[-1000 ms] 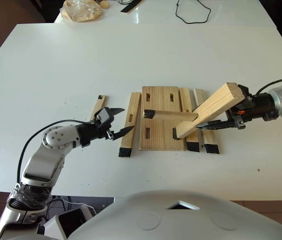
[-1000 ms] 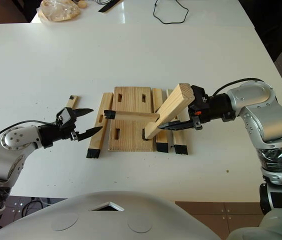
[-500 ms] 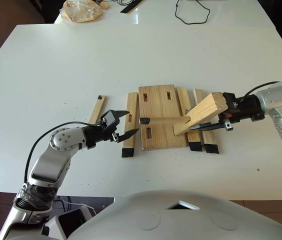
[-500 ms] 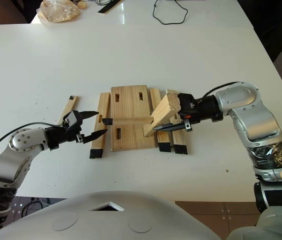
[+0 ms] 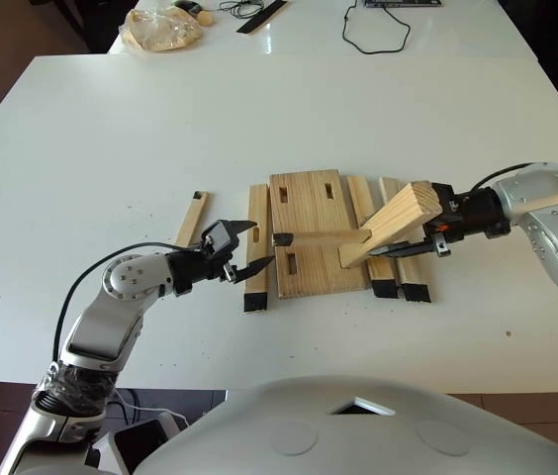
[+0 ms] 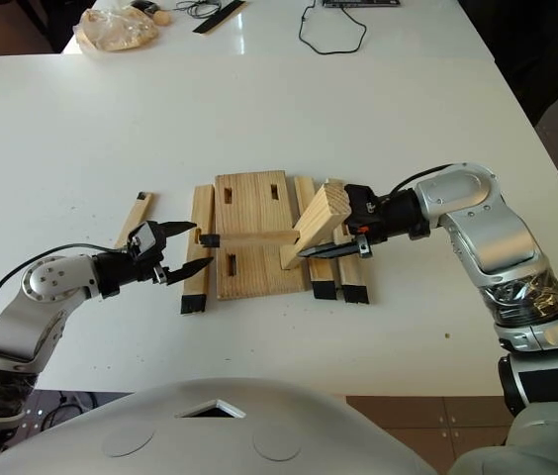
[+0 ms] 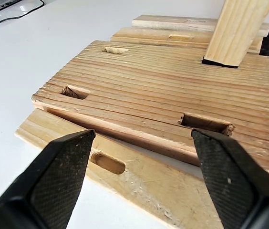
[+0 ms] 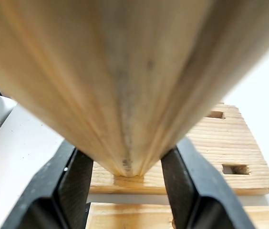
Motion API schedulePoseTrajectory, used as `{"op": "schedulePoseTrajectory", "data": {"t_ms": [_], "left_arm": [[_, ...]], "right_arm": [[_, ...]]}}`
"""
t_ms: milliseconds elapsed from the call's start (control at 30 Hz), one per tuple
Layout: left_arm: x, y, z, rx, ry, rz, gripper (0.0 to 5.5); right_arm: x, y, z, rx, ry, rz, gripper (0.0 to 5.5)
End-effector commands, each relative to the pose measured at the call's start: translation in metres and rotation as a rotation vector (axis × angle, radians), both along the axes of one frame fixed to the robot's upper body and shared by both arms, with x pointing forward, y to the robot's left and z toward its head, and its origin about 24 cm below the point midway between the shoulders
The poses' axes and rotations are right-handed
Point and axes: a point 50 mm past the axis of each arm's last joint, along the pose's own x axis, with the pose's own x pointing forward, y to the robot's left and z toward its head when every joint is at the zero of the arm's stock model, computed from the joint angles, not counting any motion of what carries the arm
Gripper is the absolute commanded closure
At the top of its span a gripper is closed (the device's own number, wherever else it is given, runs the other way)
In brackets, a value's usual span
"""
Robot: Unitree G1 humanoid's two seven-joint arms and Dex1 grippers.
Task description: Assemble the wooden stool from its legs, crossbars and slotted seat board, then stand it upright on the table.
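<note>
The right gripper [image 5: 410, 236] pinches a thick pale wooden leg [image 5: 390, 220], which is tilted with its lower end on the flat slotted wooden seat board [image 5: 309, 203]. The left gripper [image 5: 243, 249], spread wide, hovers just left of the board. It is above a flat black-tipped wooden strip [image 5: 256, 213] lying on the white tabletop [image 5: 111, 148].

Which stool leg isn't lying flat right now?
The thick light-wood leg clamped in the right tool, tilted over the slotted seat board; the other legs lie flat beside it.
</note>
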Motion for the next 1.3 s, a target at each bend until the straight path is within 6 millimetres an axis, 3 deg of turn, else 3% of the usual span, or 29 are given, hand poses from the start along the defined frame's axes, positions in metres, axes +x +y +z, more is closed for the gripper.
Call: {"op": "schedulePoseTrajectory", "data": {"t_ms": [33,367,567,633,867,1000,1133,1300], "left_arm": [[0.000,-0.003,-0.005,0.005,-0.003,0.013,1.76],[0.003,0.003,-0.005,0.019,-0.035,0.057,1.76],[0.007,0.013,-0.006,0.045,-0.038,0.074,1.76],[0.006,0.016,-0.006,0.054,-0.039,0.076,1.76],[0.006,0.016,-0.006,0.074,-0.053,0.065,1.76],[0.008,0.020,0.000,0.075,-0.070,0.077,1.76],[0.013,0.033,0.017,0.049,-0.110,0.154,1.76],[-0.002,0.041,0.028,0.012,-0.070,0.226,1.76]], "right_arm": [[-0.010,-0.009,-0.057,-0.263,0.217,-0.055,3.48],[0.003,-0.001,-0.030,-0.185,0.079,-0.074,3.48],[0.002,-0.001,-0.022,-0.171,0.053,-0.081,2.46],[0.003,-0.001,-0.022,-0.172,0.044,-0.095,2.15],[0.002,-0.007,-0.022,-0.199,0.017,-0.116,2.13],[-0.004,-0.010,-0.039,-0.242,0.031,-0.128,2.13],[-0.006,-0.025,-0.047,-0.275,0.034,-0.187,2.13],[-0.012,-0.052,-0.031,-0.256,0.019,-0.291,2.13]]}}
